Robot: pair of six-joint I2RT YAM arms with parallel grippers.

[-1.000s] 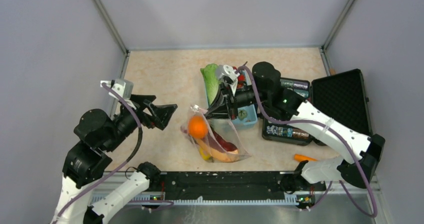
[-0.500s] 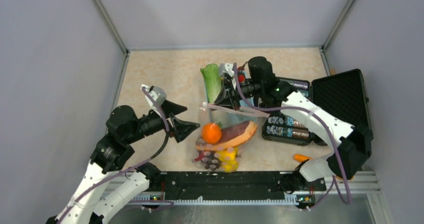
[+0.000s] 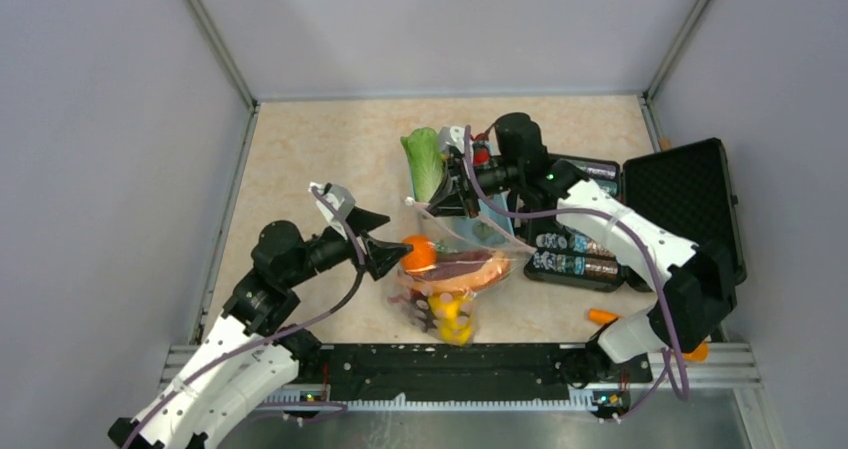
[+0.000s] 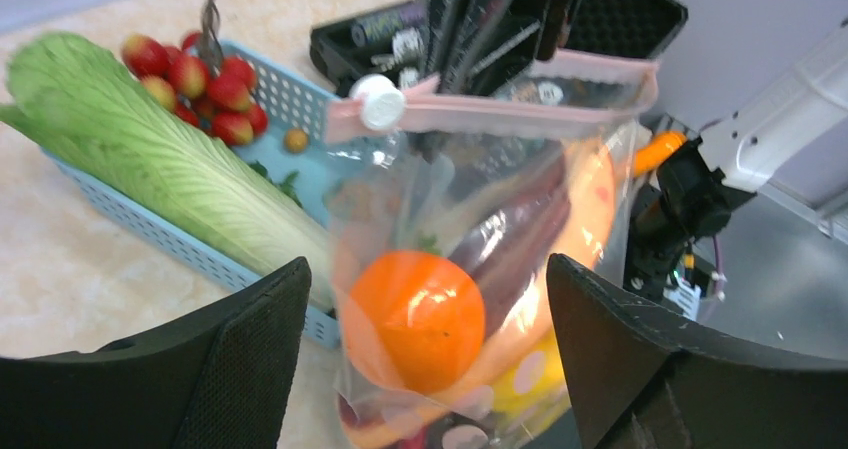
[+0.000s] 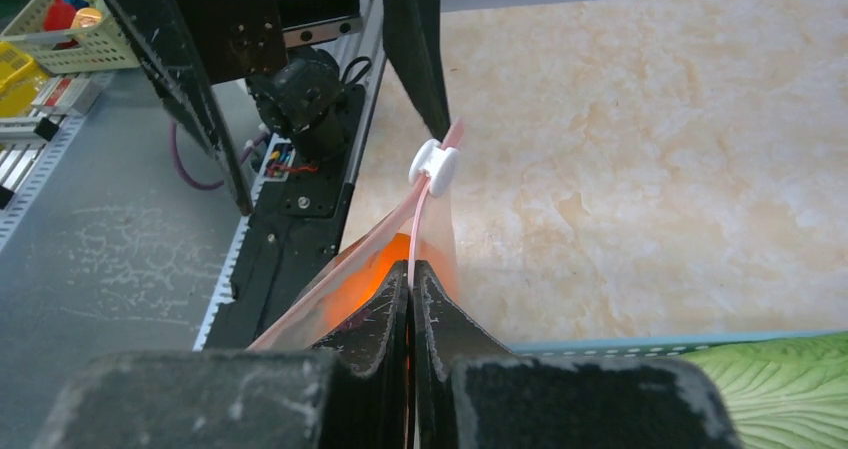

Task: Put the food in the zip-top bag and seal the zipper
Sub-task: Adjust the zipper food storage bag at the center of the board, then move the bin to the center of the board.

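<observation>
The zip-top bag (image 3: pixel 470 269) hangs in the air between my two arms, over the near part of the bench (image 3: pixel 320 159). It is loaded. An orange (image 4: pixel 415 319) presses against the clear side that faces my left wrist, and a dark purple-red piece (image 4: pixel 520 239) slants behind it. A long orange piece (image 3: pixel 450 281) lies beneath that. Yellow fruit (image 3: pixel 452 314) and dark grapes (image 3: pixel 420 309) have sunk to the bottom. I cannot tell whether the bottom of the bag rests on the bench.

The zipper (image 4: pixel 520 109) runs roughly level across the top as a pink band. Its white slider (image 5: pixel 433 164) sits at the end nearer my left arm. I cannot tell whether the mouth is sealed along its whole length.

My right fingers (image 5: pixel 411 279) are pressed tight together on the zipper strip, and the bag's weight hangs from that pinch. My left fingers (image 3: pixel 395 236) are spread wide, just short of the bag, on its left. They grip nothing.

Just behind the bag stands the blue basket (image 4: pixel 100 209). A green cabbage (image 4: pixel 160 159) lies along it and cherry tomatoes (image 4: pixel 200 74) are heaped at its far end. To the right of the basket, an open black case (image 3: pixel 680 199) holds cans (image 3: pixel 570 264). One small orange piece (image 3: pixel 605 317) lies on the bench near my right base, well apart from the bag.
</observation>
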